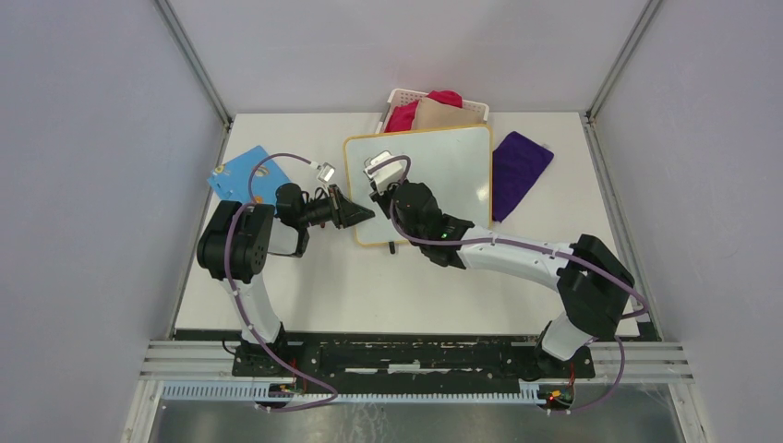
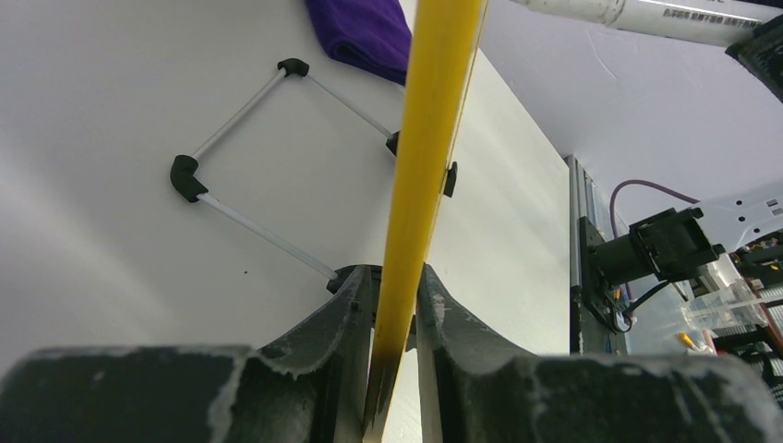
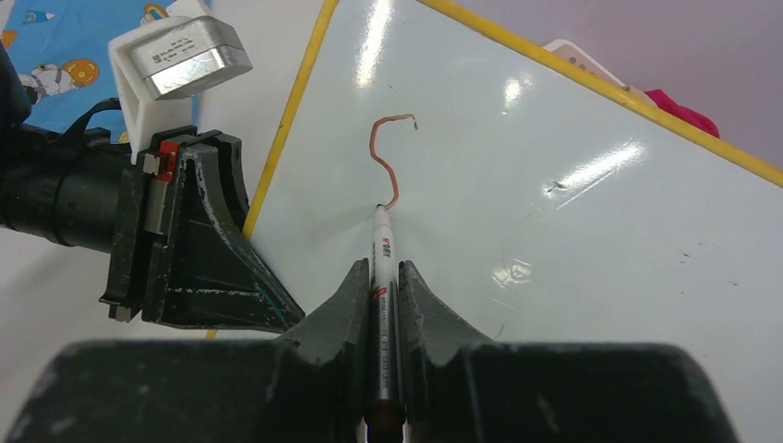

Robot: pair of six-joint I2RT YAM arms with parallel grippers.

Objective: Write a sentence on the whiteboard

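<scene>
The whiteboard (image 1: 452,175) with its yellow rim stands tilted up over the table in the top view. My left gripper (image 1: 362,214) is shut on its left rim; the left wrist view shows the yellow rim (image 2: 420,166) clamped between the fingers at my left gripper (image 2: 399,295). My right gripper (image 3: 379,277) is shut on a white marker (image 3: 381,254) whose tip touches the board (image 3: 554,231). The sentence is only one curved red stroke (image 3: 388,152), like the top of an "S". In the top view my right gripper (image 1: 388,189) sits over the board's left part.
A white basket (image 1: 434,109) with red and tan cloths stands behind the board. A purple cloth (image 1: 517,171) lies right of it. A blue board (image 1: 245,175) lies at the left. The whiteboard's wire stand (image 2: 268,138) shows underneath.
</scene>
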